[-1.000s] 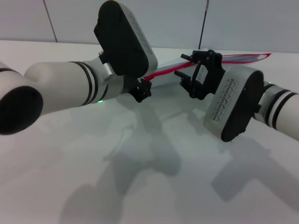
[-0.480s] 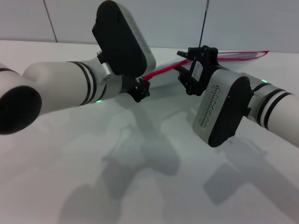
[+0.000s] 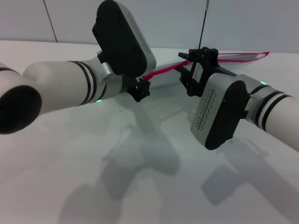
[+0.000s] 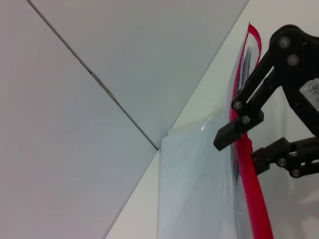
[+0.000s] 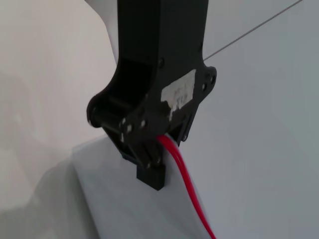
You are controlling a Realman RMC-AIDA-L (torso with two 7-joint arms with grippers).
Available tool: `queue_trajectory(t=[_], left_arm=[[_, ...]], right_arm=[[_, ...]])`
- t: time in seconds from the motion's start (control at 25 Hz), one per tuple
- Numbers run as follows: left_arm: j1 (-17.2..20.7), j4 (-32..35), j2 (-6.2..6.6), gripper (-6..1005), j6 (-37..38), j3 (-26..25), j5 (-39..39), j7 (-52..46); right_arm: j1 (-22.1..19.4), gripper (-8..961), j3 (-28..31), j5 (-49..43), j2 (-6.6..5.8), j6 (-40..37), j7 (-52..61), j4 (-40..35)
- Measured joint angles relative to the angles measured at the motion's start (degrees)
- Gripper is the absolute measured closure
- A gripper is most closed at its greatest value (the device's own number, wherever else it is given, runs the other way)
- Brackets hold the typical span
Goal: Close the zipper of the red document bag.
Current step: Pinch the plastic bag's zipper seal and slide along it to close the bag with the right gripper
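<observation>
The red document bag (image 3: 167, 64) is held up by its red edge at the far side of the white table, seen as a translucent sheet (image 4: 194, 189) in the left wrist view. Its zipper (image 3: 238, 57) is a thin red strip along the near edge (image 4: 251, 199). My left gripper (image 3: 141, 88) is shut on the zipper's left end; the right wrist view shows the gripper (image 5: 149, 172) with the red strip coming out of it. My right gripper (image 3: 183, 65) is open, one finger on each side of the strip (image 4: 244, 149), a short way right of the left gripper.
The white table (image 3: 140, 163) spreads out in front of both arms. A grey panelled wall (image 3: 252, 23) rises just behind the bag. Both forearms hang low over the table's middle.
My right gripper has risen slightly and closed partway, and its wrist has turned. The bag's right end has stayed about as it was. The left arm has held still.
</observation>
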Motion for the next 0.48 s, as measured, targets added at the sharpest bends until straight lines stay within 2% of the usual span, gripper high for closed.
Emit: queue_trajectory(t=[0.48], left_arm=[[0.01, -0.05, 0.01, 915, -0.09, -0.2, 0.0, 0.0]], right_arm=[[0.23, 732, -1.18, 0.0, 0.0, 2.52, -0.13, 0.0]])
